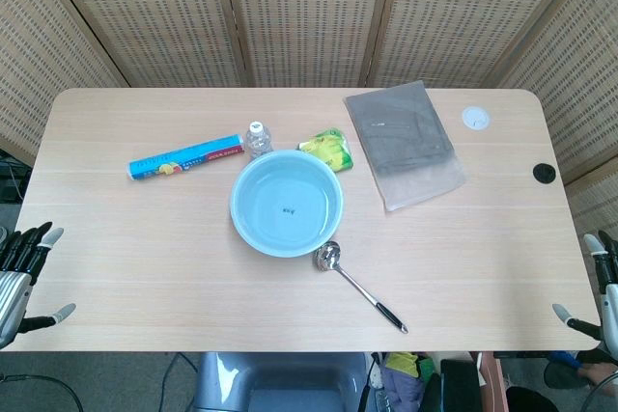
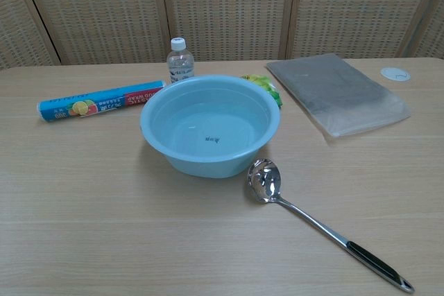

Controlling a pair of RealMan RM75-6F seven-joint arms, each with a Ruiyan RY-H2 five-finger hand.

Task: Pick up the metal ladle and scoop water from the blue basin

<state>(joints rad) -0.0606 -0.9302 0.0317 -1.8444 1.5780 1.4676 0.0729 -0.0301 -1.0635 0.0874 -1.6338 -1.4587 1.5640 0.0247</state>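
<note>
The blue basin stands at the table's middle with clear water in it. The metal ladle lies flat just right of it, bowl by the basin's rim, black-tipped handle pointing to the near right. My left hand hangs off the table's left edge with fingers spread, holding nothing. My right hand sits off the right edge, fingers apart and empty. Neither hand shows in the chest view.
A blue foil roll lies left of the basin. A small water bottle and a green packet sit behind it. A grey bagged cloth lies at the right rear.
</note>
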